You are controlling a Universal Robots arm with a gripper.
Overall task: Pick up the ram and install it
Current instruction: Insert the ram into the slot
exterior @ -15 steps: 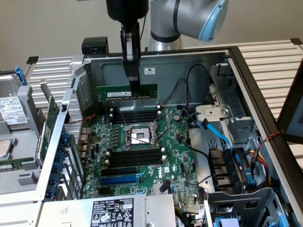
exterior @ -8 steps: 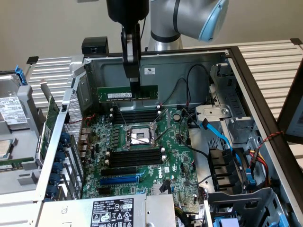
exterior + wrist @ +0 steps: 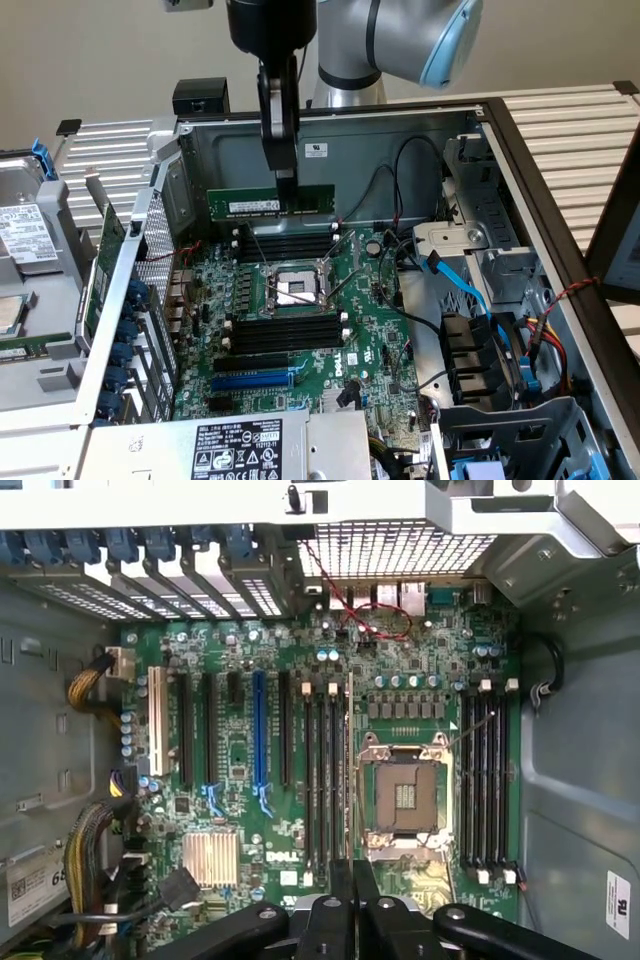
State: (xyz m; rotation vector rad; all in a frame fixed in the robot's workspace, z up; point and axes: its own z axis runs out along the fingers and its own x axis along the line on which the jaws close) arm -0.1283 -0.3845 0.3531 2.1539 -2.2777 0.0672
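Note:
The ram (image 3: pixel 240 203) is a long dark-green stick with a pale label. It hangs level above the motherboard (image 3: pixel 360 350), near the case's back wall. My gripper (image 3: pixel 285 183) comes down from above and is shut on the stick's top edge, right of its middle. Just below the stick lie black memory slots with white clips (image 3: pixel 285 243), apart from it. More black slots (image 3: pixel 285 330) lie on the near side of the CPU socket (image 3: pixel 295 290). In the wrist view my fingertips (image 3: pixel 352 880) pinch the ram, seen edge-on as a thin line (image 3: pixel 350 760) between the slots (image 3: pixel 320 770) and the socket (image 3: pixel 405 795).
The open computer case surrounds the board with metal walls (image 3: pixel 400 150). Black cables and a blue cable (image 3: pixel 465 285) run at the exterior view's right. A blue slot (image 3: pixel 250 382) and a labelled power supply (image 3: pixel 235 450) sit near the front. Expansion brackets (image 3: pixel 125 340) line the exterior view's left.

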